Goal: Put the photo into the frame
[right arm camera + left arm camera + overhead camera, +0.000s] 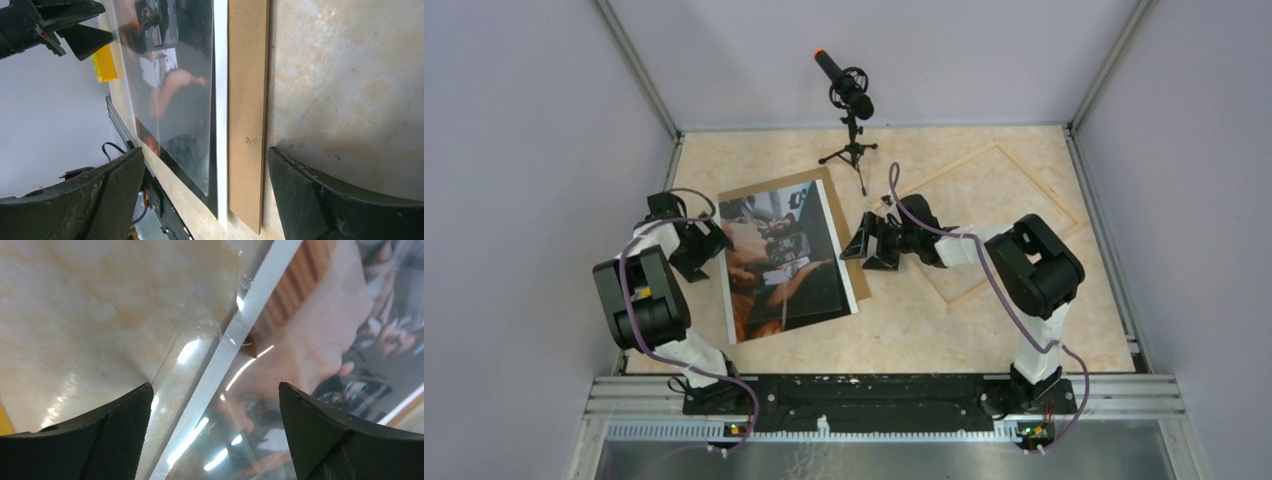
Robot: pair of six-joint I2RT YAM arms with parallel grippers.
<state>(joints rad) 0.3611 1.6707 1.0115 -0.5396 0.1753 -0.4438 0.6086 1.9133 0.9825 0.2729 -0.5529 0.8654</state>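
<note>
The photo [784, 265] lies face up at the left middle of the table, a dark print with white margins, resting on a brown board [769, 188]. A clear glossy sheet seems to lie over it. The frame [947, 171], a narrow pale border, lies flat at the back right. My left gripper [714, 245] is at the photo's left edge, open, its jaws either side of the white margin [225, 350]. My right gripper [859, 250] stands open at the right edge, above the photo [175, 85] and the board's strip [247, 100]. Neither gripper holds anything.
A black microphone on a small tripod [849, 95] stands at the back centre, just behind the board. Grey walls close in the table on three sides. A metal rail [874, 395] runs along the near edge. A yellow block [105, 62] sits past the photo's left side.
</note>
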